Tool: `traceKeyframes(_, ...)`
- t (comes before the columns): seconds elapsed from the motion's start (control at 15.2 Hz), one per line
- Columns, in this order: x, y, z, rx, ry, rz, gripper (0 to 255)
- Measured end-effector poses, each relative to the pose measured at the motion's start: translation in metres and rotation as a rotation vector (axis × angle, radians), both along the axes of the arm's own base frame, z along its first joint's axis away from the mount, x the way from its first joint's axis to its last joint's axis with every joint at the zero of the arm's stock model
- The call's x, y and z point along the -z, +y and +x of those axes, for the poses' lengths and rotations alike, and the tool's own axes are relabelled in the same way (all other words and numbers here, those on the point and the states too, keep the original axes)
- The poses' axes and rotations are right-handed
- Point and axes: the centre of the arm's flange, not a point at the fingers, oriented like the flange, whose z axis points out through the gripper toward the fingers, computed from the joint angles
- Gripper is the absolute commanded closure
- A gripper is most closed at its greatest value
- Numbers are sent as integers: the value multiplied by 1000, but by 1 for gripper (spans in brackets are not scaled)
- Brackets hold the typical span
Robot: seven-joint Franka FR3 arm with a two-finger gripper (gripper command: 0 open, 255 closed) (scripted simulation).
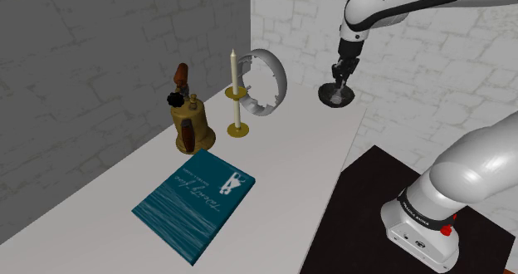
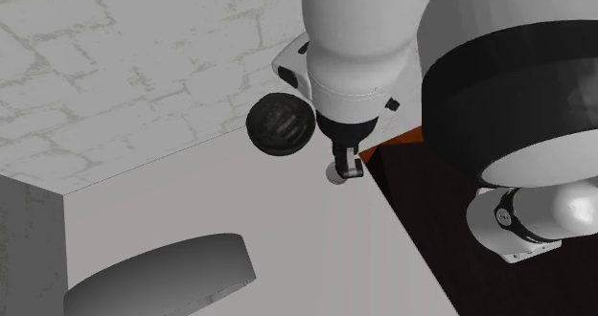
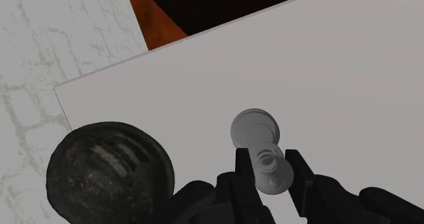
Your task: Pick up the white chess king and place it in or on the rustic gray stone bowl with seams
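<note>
Shoulder view, all left of the one dark mottled round bowl (image 1: 325, 96): one teal book (image 1: 193, 202), one brass blowtorch (image 1: 191, 124), one brass candlestick with white candle (image 1: 237, 110), one broken white ring (image 1: 280, 77). One black gripper (image 3: 270, 170) is clamped on the one pale grey chess king (image 3: 257, 129), just beside the bowl, over the white table (image 3: 340, 87).

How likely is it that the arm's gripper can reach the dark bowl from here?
Probably yes: the gripper, clasping the chess king, is right beside the bowl, with bare table between them.
</note>
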Motion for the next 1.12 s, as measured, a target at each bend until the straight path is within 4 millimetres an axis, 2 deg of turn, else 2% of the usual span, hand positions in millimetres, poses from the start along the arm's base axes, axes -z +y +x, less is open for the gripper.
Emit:
traceKeyframes(0.92,-20,-159,90,1,1,0,255)
traceKeyframes(1.12,-16,-178,102,0,1,0,255)
